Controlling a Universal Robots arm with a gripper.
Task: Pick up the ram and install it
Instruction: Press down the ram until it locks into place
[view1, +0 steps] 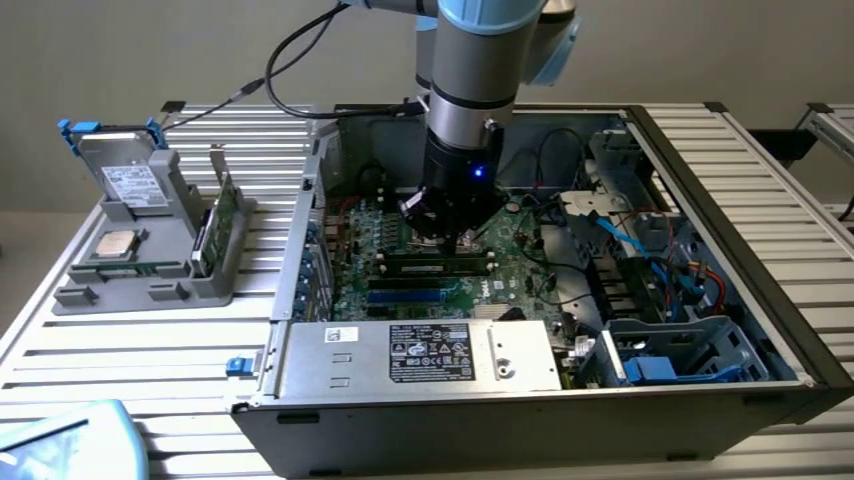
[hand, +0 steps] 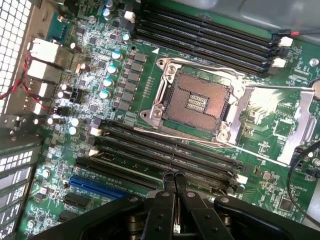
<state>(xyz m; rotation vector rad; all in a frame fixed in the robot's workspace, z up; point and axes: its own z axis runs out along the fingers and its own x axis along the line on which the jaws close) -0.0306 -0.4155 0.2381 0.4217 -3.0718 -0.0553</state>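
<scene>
- One ram (view1: 127, 268), a thin green stick, lies in the grey holder (view1: 80, 296) on the slatted tabletop (view1: 134, 350), its long axis running across the exterior view.
- Well to the exterior view's right of it, past the case wall (view1: 296, 250), the end effector (view1: 447, 232) hangs over the motherboard (hand: 125, 90).
- Its fingers (hand: 165, 200) are pressed together, gripping nothing I can see, just above the memory slots (hand: 165, 150).

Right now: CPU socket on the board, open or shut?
Open. In the wrist view the CPU socket shows its bare contact field, no processor seated, and its load plate is swung out flat beside it.
</scene>
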